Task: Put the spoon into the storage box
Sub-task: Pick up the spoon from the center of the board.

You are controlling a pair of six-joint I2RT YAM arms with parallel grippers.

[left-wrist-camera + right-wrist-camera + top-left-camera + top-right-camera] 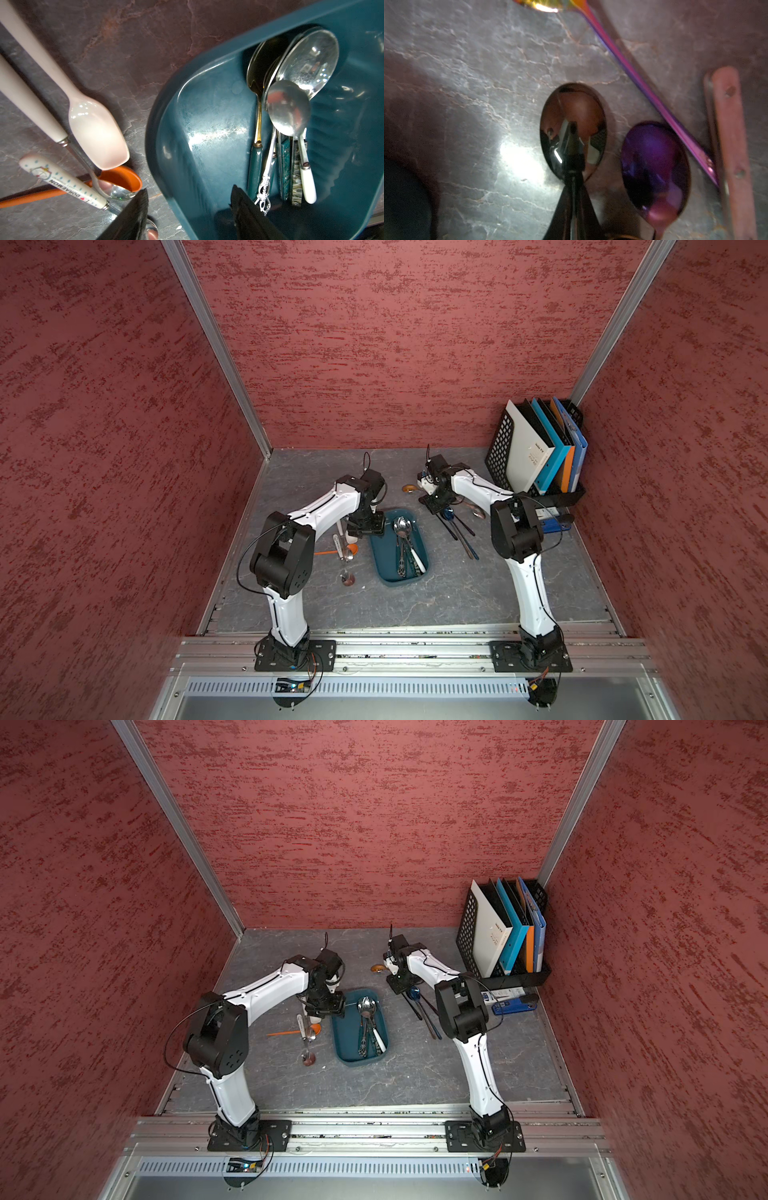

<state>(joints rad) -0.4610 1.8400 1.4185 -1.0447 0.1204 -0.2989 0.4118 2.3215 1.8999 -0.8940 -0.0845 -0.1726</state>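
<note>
Grasping step: the right gripper (572,166) is clamped on the neck of the dark spoon (573,112), which lies on the worktop (467,83) near the storage box (381,551). The left gripper (191,205) hangs apart and empty. Next, I judge, it needs a lift and a carry over the box's rim.

A lab cell, with red panel walls (374,344) and aluminium frame (217,348).
</note>
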